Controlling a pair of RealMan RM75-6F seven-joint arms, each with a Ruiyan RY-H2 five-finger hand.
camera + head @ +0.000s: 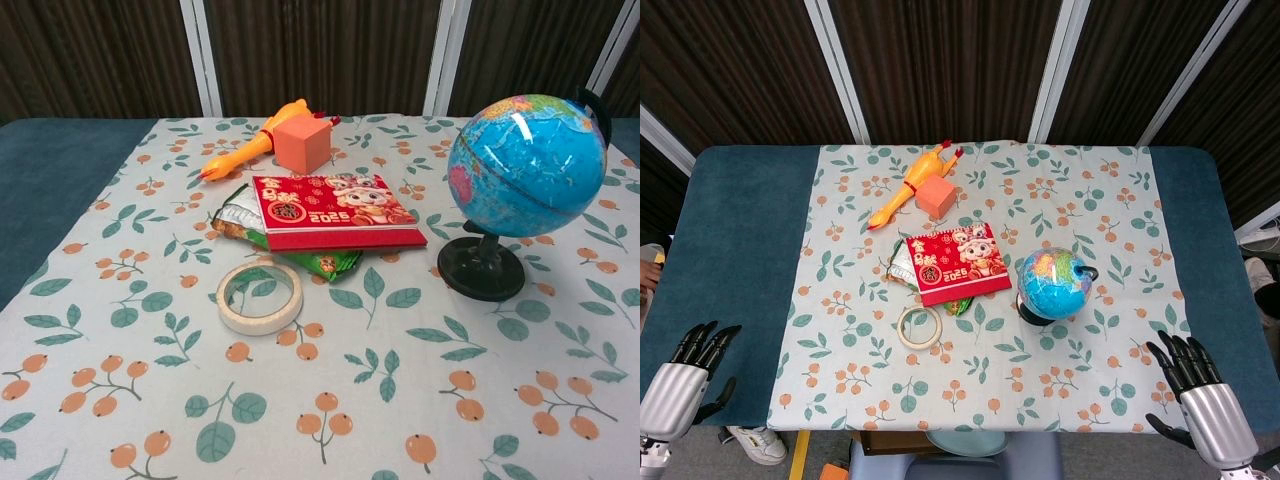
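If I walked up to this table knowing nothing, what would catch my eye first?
Probably the blue globe on its black stand at the right of the flowered cloth, and the red 2025 calendar lying in the middle. Behind them lie an orange rubber chicken and an orange cube, with a roll of tape in front. The left hand and right hand hover open at the near corners.

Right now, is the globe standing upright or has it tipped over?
Upright. The globe stands on its round black base, which sits flat on the tablecloth, with the ball above it.
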